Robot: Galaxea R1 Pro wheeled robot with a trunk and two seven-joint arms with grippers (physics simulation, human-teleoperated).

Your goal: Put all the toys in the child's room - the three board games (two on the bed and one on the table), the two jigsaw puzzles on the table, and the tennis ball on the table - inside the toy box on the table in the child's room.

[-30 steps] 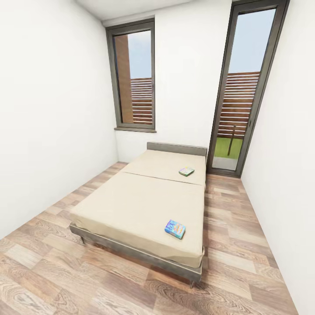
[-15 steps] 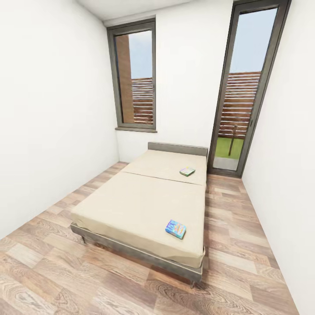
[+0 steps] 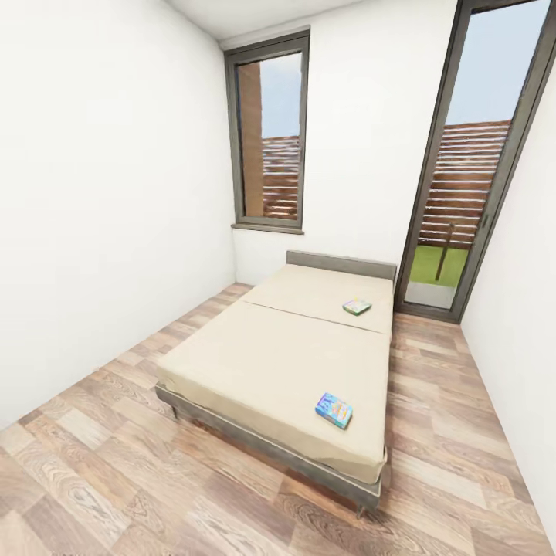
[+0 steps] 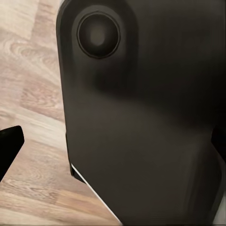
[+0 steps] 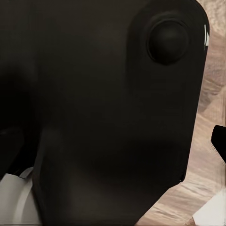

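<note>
The bed runs lengthwise away from the camera, its headboard against the far wall between a window and a glazed door. Two board games lie flat on the mattress along its door-side edge. The blue game sits near the foot, long axis skewed across the bed. The green game lies near the headboard, also skewed. Each wrist view faces dark robot housing over plank floor; neither end effector's state can be told.
</note>
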